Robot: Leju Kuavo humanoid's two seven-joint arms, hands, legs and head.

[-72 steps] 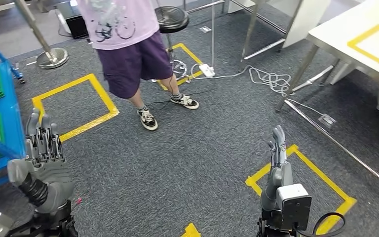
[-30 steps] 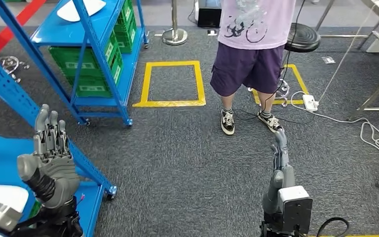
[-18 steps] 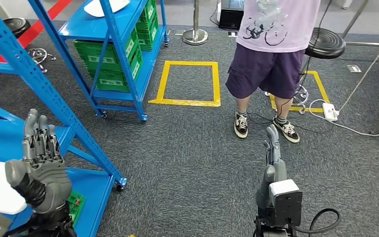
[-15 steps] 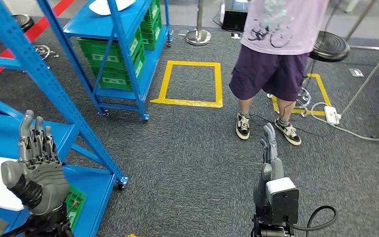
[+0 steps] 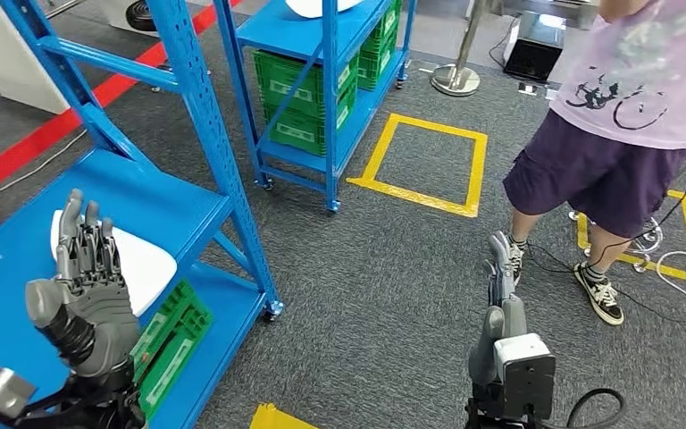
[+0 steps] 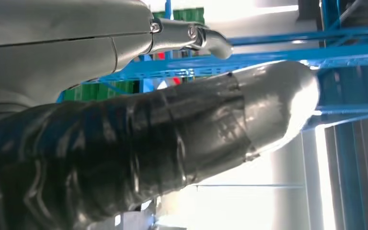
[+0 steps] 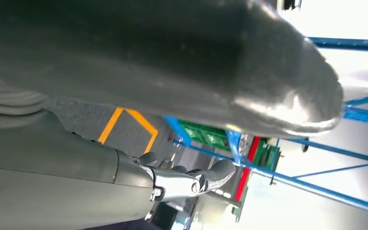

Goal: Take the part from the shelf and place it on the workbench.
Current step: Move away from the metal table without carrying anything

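Closest in, the left hand [image 5: 85, 290] is raised over the near blue shelf [image 5: 18, 259], fingers straight up and slightly apart, palm empty, nothing in its grasp. Over on the other side, the right hand [image 5: 503, 295] is held edge-on above the grey carpet [image 5: 384, 295], fingers stretched forward together, and it carries nothing either. In the left wrist view the thick thumb [image 6: 196, 124] juts out against blue shelf bars; in the right wrist view the thumb [image 7: 211, 62] does the same with a finger [image 7: 191, 182] below it.

Just beyond the left hand lies the part [image 5: 138, 259], a white rounded plate, flat on the near shelf's middle deck, toward its right edge beside the upright post [image 5: 210, 134]. Below it, on the bottom deck's right edge, sits a green crate [image 5: 174, 335].

Further out, a second blue shelf [image 5: 322, 98] holds green crates [image 5: 308, 98] and something white on its top deck. Beside it there's a yellow taped square [image 5: 424, 165] on the carpet. A person [image 5: 616, 116] in a pale shirt and purple shorts stands at the far right.
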